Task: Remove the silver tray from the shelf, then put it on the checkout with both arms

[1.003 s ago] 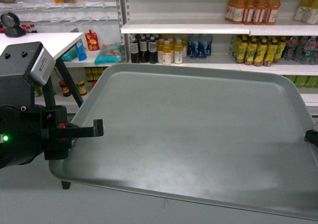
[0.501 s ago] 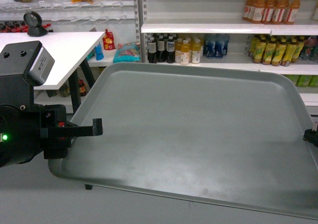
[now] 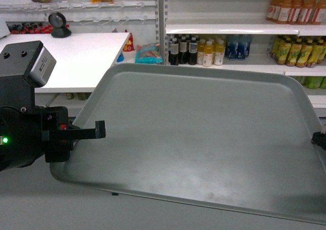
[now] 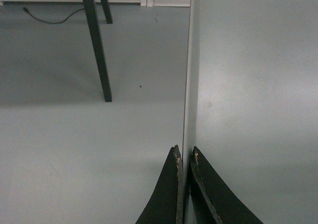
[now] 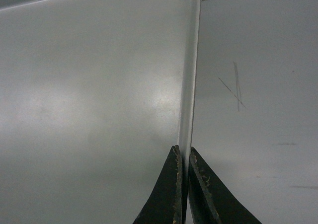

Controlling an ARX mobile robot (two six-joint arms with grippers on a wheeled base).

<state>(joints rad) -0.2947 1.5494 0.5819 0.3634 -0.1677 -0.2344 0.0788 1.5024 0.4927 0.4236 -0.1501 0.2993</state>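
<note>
The silver tray (image 3: 204, 138) is held in the air, flat, with its long axis running 9 to 3 o'clock. The left gripper (image 4: 184, 157) and right gripper (image 5: 184, 154) are each pinched shut on a short edge.

The right tool (image 3: 321, 138) is cut off by the head view's edge — the silver tray's (image 3: 204, 138) near right corner too.
</note>
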